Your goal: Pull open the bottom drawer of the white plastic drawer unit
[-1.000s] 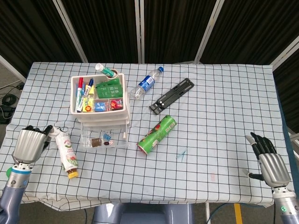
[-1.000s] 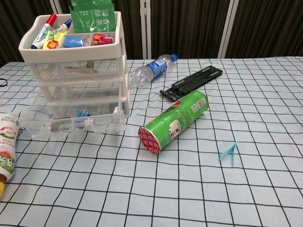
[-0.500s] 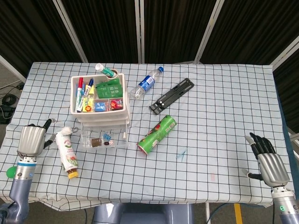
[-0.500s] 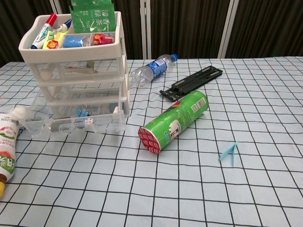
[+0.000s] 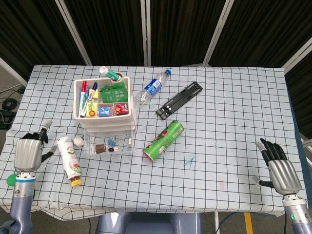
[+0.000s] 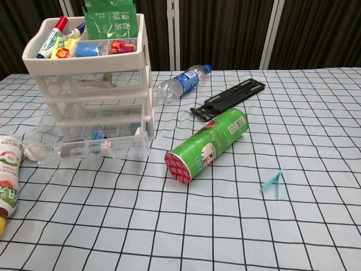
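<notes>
Left hand (image 5: pixel 28 152) has drawn back, fingers (image 5: pixel 45 129) spread.

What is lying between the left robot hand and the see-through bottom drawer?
In the head view, a white ball and a bottle with a yellow cap lie between the left robot hand and the bottom drawer.

A checked-cloth table (image 5: pixel 229 97) carries the drawer unit (image 5: pixel 103 105), water bottle (image 5: pixel 152 88), green can (image 5: pixel 164 140), black stand (image 5: pixel 179 100) — and a drink bottle (image 5: pixel 69 161).

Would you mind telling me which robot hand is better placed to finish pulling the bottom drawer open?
Probably the left robot hand: it sits near the table's left edge, close to the partly open bottom drawer, with the lying bottle and a white ball between. The right robot hand rests far across the table.
</notes>
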{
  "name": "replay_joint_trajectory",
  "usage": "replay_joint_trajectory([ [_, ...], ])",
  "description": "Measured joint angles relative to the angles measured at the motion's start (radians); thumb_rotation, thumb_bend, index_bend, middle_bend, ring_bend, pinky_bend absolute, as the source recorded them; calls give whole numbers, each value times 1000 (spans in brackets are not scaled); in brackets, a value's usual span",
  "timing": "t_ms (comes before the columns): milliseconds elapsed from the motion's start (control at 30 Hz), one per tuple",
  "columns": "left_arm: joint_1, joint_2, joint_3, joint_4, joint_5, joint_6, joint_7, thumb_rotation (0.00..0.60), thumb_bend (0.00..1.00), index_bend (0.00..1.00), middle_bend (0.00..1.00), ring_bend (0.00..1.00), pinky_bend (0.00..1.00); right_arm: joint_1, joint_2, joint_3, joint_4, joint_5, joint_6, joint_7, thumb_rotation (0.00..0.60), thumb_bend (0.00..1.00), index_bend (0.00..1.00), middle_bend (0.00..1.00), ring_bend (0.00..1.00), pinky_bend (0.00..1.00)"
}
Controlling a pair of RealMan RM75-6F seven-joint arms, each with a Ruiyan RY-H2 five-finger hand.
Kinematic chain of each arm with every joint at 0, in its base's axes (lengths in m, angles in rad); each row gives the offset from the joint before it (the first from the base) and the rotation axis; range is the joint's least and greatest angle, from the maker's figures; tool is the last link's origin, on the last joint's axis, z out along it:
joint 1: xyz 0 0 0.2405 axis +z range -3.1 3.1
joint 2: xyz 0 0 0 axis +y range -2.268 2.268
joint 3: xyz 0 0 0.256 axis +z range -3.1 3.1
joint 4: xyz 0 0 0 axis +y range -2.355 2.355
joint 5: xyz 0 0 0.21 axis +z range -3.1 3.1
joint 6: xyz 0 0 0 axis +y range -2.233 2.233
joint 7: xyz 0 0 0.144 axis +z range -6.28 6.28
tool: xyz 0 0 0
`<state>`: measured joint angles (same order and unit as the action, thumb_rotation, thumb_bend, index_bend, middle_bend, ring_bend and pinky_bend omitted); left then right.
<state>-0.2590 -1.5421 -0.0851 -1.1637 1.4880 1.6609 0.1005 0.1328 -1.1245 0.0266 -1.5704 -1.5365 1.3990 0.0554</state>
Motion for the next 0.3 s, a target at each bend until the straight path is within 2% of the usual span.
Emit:
replay_joint_trajectory([
  [33,19,6,5,-16,8,27,-4,600,118,2,56,116,209,0,-2,0,2,-1,2,-5,600,18,31,0,0,0],
  [100,51,18,17,-45,18,61,-6,600,93,0,0,12,93,-1,-9,0,7,-5,7,-18,600,17,30,0,0,0],
  [167,85,35,31,-85,24,80,-8,600,74,0,0,0,28,-1,-14,1,11,-10,13,-31,600,16,27,0,0,0],
  [300,133,76,55,-173,19,92,-5,600,67,0,0,0,0,-4,-34,2,29,-27,39,-75,600,16,20,0,0,0],
])
